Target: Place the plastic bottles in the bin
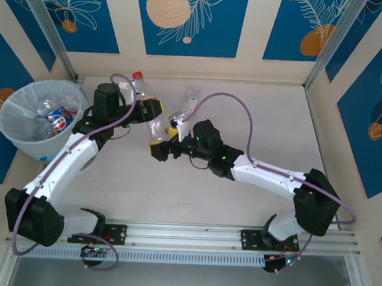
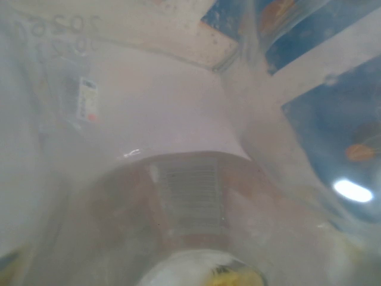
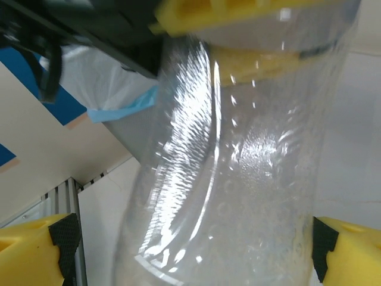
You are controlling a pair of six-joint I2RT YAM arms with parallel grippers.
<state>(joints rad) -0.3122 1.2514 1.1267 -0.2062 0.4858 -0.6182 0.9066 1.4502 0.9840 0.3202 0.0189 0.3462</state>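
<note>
A clear plastic bottle (image 1: 148, 101) with a red cap and an orange label hangs slanted over the back of the table. My left gripper (image 1: 149, 108) is shut on its middle. Its yellow fingers (image 3: 238, 15) press on the bottle wall (image 3: 238, 179) in the right wrist view. My right gripper (image 1: 160, 136) (image 3: 190, 244) stands open round the bottle's lower end, with both yellow fingers (image 3: 36, 253) clear of it. The left wrist view sits close against the same bottle (image 2: 190, 190). The bin (image 1: 22, 142), lined with a pale bag, stands at the far left with bottles (image 1: 57, 118) inside.
Another clear bottle with a white label (image 1: 190, 105) lies on the table behind my right gripper. Frame posts and blue-patterned wall panels close the back and sides. The bin's grey wall (image 3: 136, 128) shows behind the held bottle in the right wrist view.
</note>
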